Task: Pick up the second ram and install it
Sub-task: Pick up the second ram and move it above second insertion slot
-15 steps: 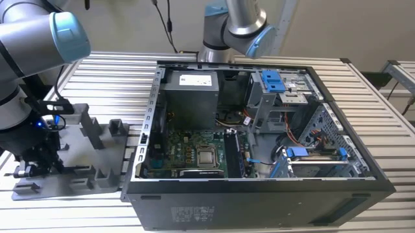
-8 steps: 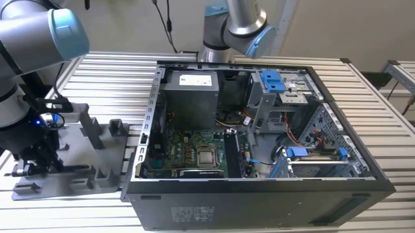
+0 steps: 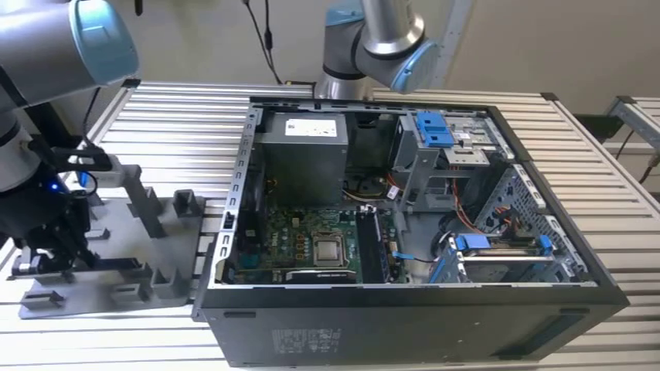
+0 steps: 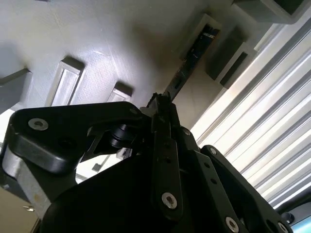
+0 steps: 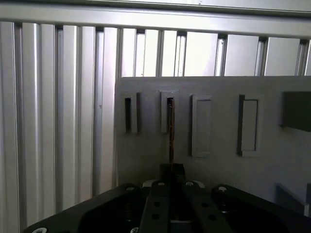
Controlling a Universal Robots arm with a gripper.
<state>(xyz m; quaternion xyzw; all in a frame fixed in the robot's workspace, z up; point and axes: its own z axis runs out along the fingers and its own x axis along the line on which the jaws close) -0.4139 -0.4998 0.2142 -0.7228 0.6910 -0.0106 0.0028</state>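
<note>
— What does the arm [image 3: 62, 39] look like?
— Silver-grey tubes, with pale blue caps [image 3: 103, 39] on the rounded joints.
— And the hand [image 4: 160, 104]?
— Matte black: flat linkage bars pinned with silver screws [image 4: 168, 199]. In the exterior view a small blue light [image 3: 52, 185] glows on its black wrist body.

An open black computer case [image 3: 413, 328] lies open side up on a slatted metal table [image 3: 175, 108], its green motherboard [image 3: 294, 241], grey power supply [image 3: 301, 158] and blue drive clips [image 3: 434, 128] exposed, with a grey slotted holder plate [image 3: 170, 259] just beside it toward the exterior view's left.
</note>
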